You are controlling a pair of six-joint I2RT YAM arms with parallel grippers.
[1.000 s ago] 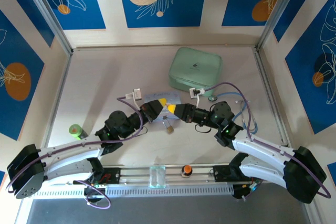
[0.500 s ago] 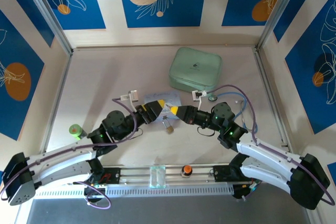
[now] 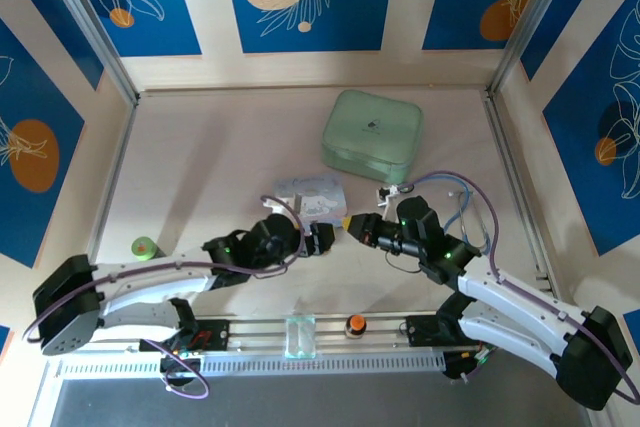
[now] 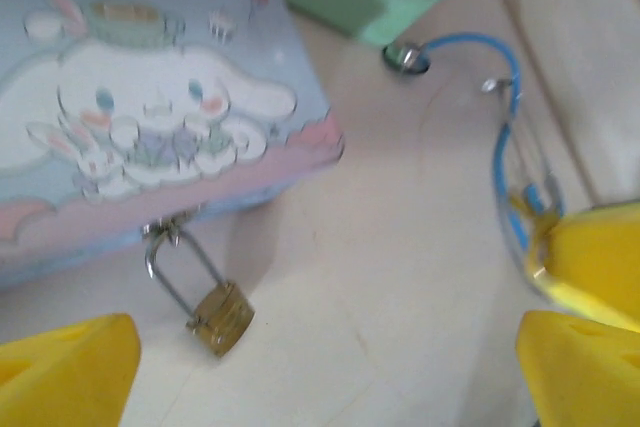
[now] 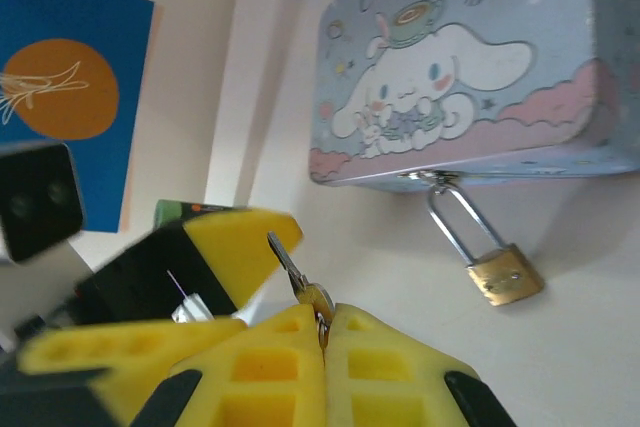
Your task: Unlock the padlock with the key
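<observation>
The small brass padlock (image 4: 222, 317) hangs by its silver shackle from the front clasp of the pale-blue cartoon tin (image 4: 130, 97) and lies on the table. In the right wrist view the padlock (image 5: 505, 275) is right of my right gripper (image 5: 325, 319). That gripper is shut on the head of the key (image 5: 300, 282), whose blade points up and to the left. My left gripper (image 4: 330, 377) is open over the table just right of the padlock, with nothing between its jaws. From above, the left gripper (image 3: 320, 237) and right gripper (image 3: 350, 224) nearly meet in front of the tin (image 3: 310, 195).
A mint-green zip case (image 3: 372, 132) lies behind the tin. A blue-tubed stethoscope (image 3: 460, 207) sits at the right, beside the right arm. A green roll (image 3: 145, 247) stands at the left. An orange-topped knob (image 3: 354, 325) and a clear cup (image 3: 299, 337) sit on the near rail.
My left gripper has opened from shut and come down lower, uncovering the tin. The right gripper stays shut and has drawn back slightly toward the near edge.
</observation>
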